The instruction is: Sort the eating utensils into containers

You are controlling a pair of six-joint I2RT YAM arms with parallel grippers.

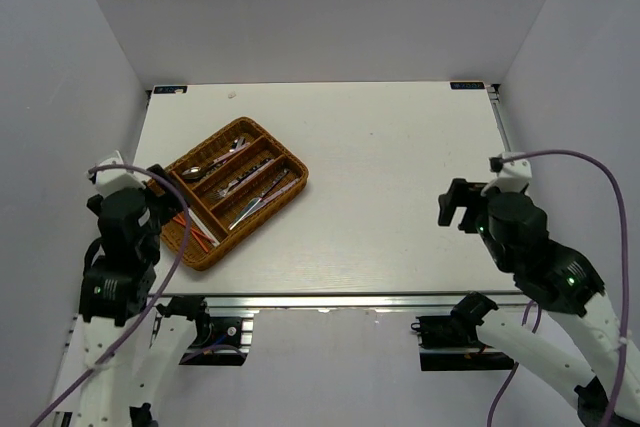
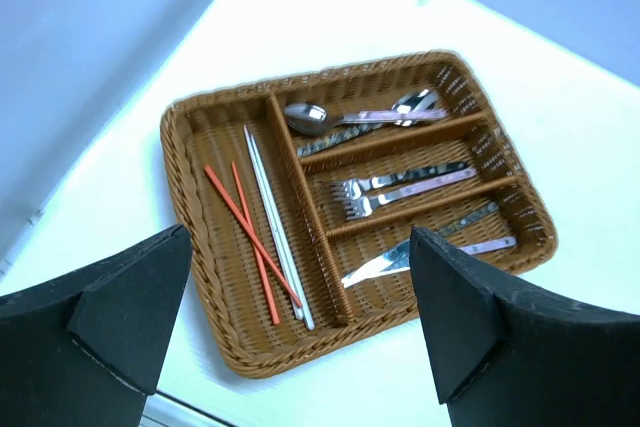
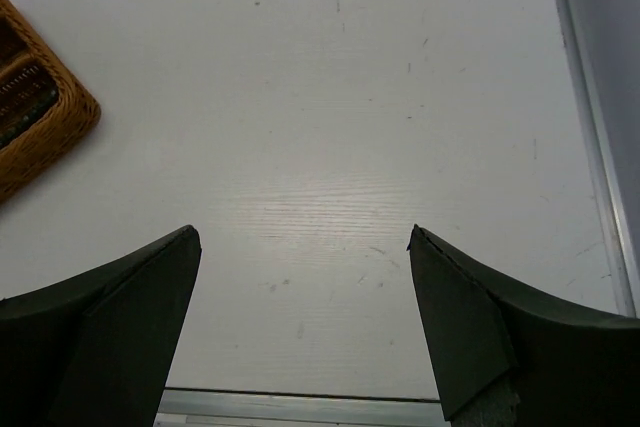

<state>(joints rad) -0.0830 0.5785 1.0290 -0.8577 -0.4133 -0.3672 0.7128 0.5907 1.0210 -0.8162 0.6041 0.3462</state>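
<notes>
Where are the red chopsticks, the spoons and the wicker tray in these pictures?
red chopsticks (image 2: 250, 233), left wrist view, middle of one stick.
spoons (image 2: 308, 117), left wrist view, bowl of one spoon.
wicker tray (image 2: 182, 162), left wrist view, woven side rim.

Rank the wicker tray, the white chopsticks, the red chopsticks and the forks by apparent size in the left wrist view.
1. wicker tray, largest by far.
2. white chopsticks, the longest utensils.
3. red chopsticks, slightly shorter.
4. forks, shortest, though they lie farther from the camera.

Utensils (image 2: 395, 185) lie inside tray (image 2: 270, 362) at table's (image 1: 400, 197) left.
</notes>
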